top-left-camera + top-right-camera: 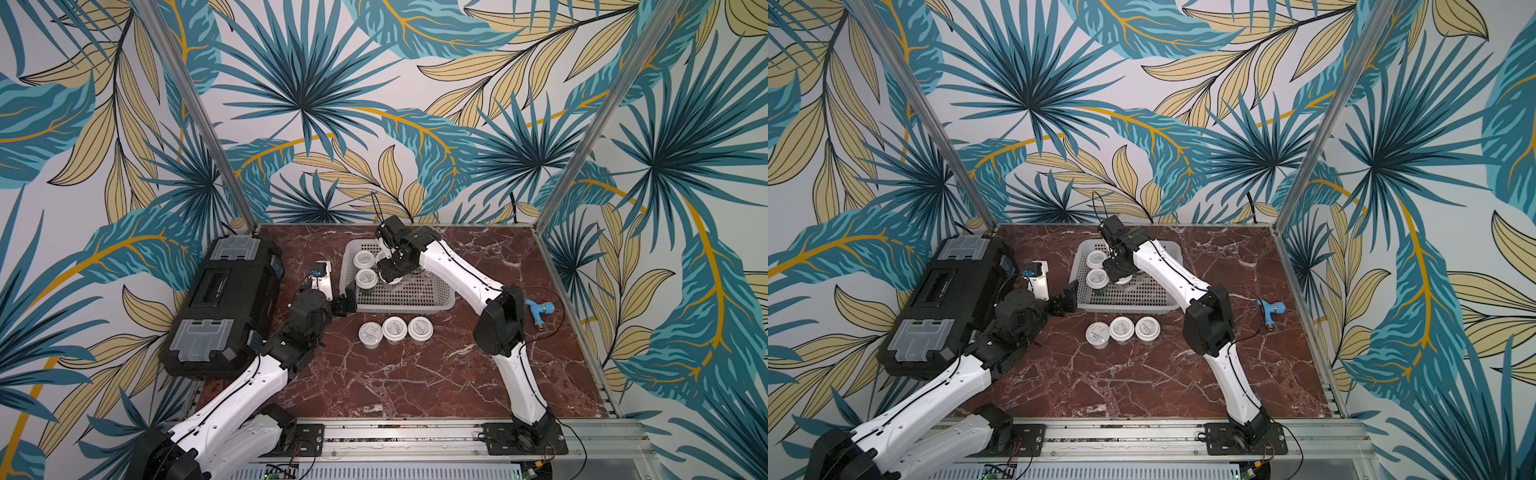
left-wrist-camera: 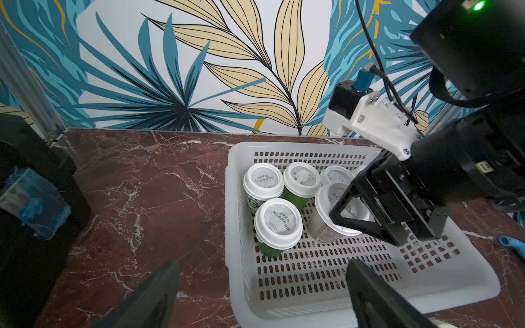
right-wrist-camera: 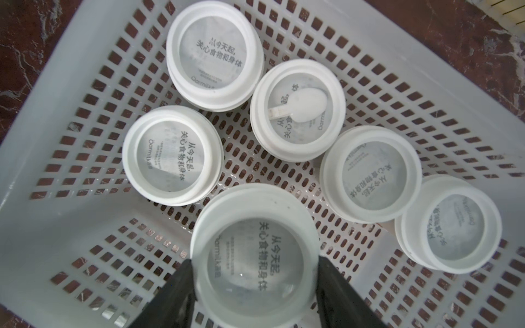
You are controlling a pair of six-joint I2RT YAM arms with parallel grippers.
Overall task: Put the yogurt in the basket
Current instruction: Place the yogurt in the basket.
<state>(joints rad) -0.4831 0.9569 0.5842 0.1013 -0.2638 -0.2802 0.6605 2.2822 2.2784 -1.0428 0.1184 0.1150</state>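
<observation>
While three cups [image 1: 395, 330] wait on the desk [image 1: 415, 382] before the basket [image 1: 405, 308], the left fingers [image 2: 153, 295] gape empty at its near corner. The right fingers [image 3: 176, 295] clamp another cup [image 3: 254, 255] inside, beside five others [image 3: 172, 154]. Best lower it straight, clear of neighbours, before letting go.

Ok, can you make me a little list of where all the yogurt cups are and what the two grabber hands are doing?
basket: five yogurt cups standing inside, lids on
held cup: a sixth one, gripped by the right gripper, inside the basket
table: three cups in a row, in front of the basket
left gripper: open, empty, beside the basket
also there: black case, blue tool
</observation>
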